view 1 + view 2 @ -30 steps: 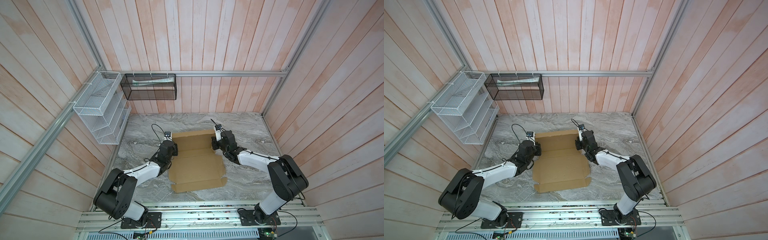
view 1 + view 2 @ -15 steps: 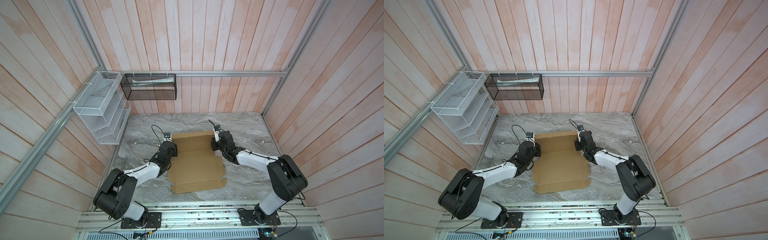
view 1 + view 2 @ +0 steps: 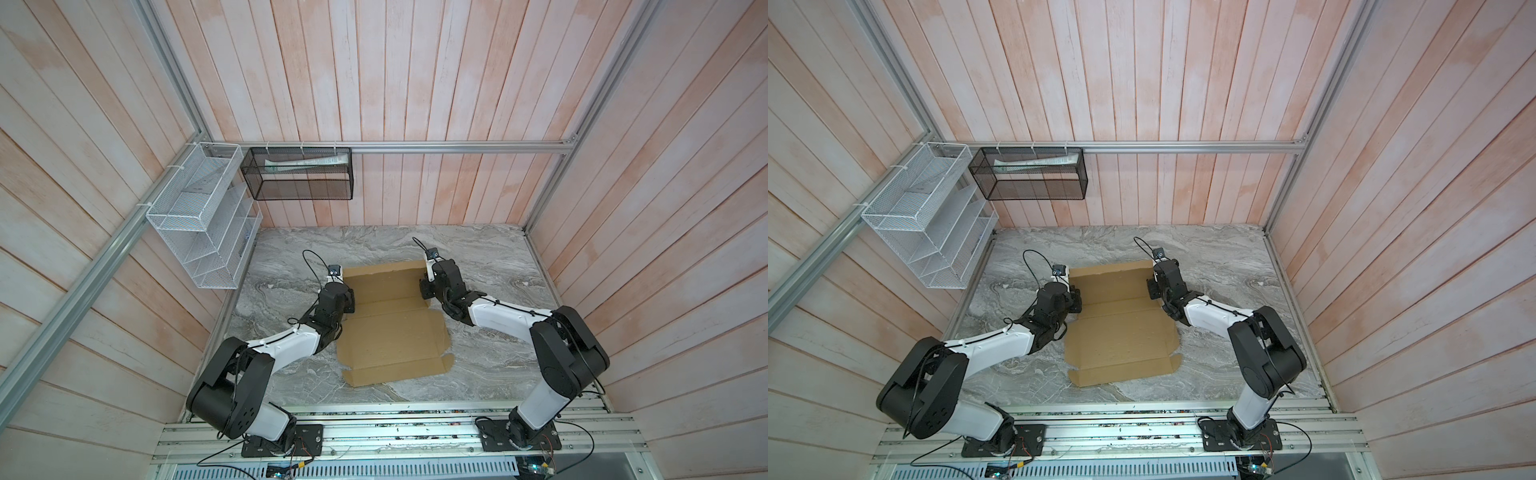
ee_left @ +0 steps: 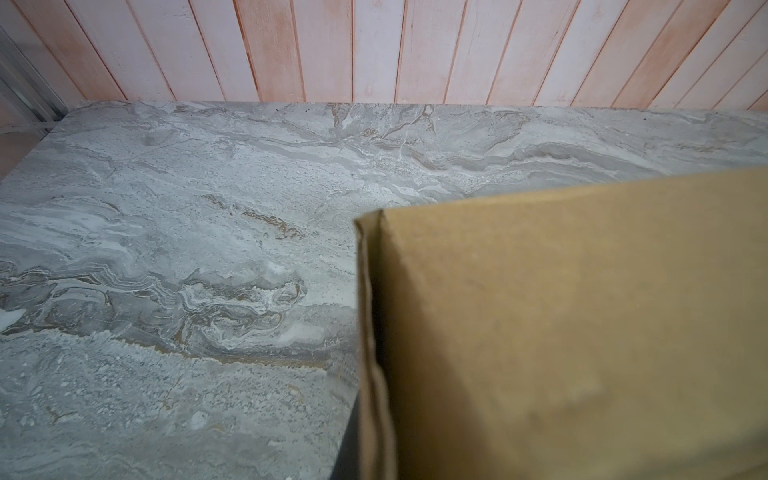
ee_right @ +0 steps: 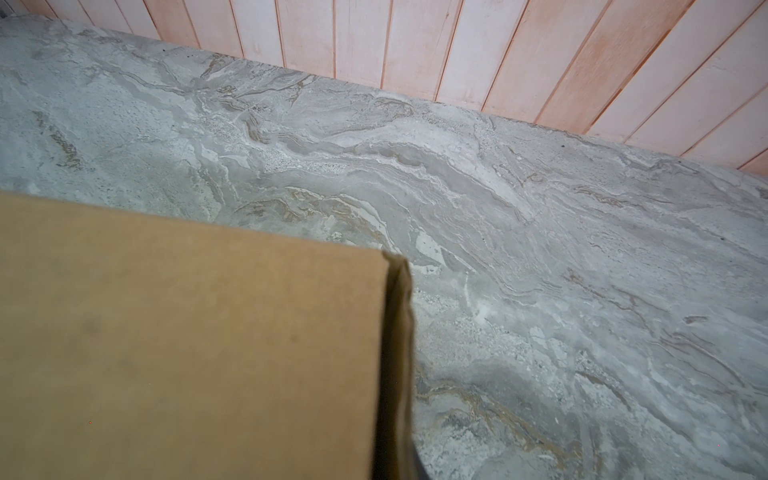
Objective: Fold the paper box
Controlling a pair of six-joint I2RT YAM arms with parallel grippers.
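The paper box is a tan cardboard sheet with flaps, lying mostly flat on the marble table. My left gripper sits at the left edge of the sheet's far panel. In the left wrist view that edge runs down into the jaws beside a dark finger, gripped. My right gripper is at the far panel's right edge. The right wrist view has the folded edge running between its fingers, which are closed on it.
A white wire rack hangs on the left wall and a black mesh basket with papers hangs on the back wall. Wooden walls close in three sides. An aluminium rail carrying both arm bases runs along the front.
My right gripper has closed in on the sheet's right edge. The left arm and the sheet have hardly moved.
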